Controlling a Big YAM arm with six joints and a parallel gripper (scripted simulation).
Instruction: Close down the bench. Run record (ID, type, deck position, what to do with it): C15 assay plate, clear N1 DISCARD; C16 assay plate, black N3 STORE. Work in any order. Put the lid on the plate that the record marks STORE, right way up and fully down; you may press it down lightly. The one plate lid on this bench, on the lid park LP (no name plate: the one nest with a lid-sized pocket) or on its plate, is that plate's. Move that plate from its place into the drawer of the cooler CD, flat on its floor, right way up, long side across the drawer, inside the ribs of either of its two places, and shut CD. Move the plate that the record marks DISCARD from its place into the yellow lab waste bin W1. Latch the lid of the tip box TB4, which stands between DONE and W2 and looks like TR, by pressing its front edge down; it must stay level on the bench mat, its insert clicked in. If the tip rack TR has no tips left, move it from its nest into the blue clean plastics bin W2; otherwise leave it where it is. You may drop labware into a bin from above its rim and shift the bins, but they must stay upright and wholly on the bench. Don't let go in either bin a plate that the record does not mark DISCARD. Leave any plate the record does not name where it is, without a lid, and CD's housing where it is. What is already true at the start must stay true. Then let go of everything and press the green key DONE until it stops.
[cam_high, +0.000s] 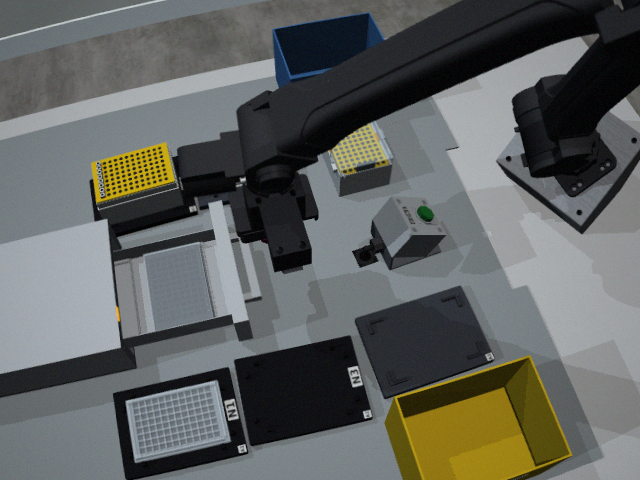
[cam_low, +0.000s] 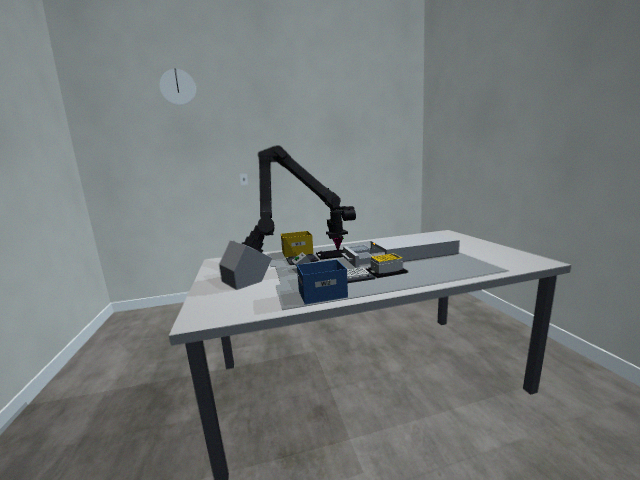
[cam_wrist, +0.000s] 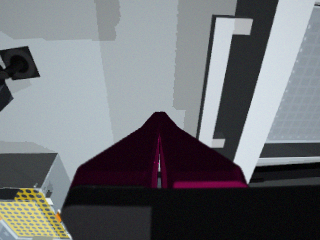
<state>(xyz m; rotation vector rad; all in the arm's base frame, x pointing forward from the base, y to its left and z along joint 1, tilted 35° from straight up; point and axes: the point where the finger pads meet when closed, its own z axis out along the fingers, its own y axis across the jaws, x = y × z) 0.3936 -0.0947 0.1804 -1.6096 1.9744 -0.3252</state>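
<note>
Overhead, grey mat on white table, seemingly bare grey-walled room, fingers clenched, grasping nothing

Even soft light, blocky jagged shadows

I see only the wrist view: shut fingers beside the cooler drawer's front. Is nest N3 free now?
Observer: Yes, the top view shows nest N3 bare.
Operator: Where is the clear plate?
Observer: The clear plate sits on nest N1.
Operator: Is anything inside the yellow bin?
Observer: No, the yellow bin holds nothing.
</note>
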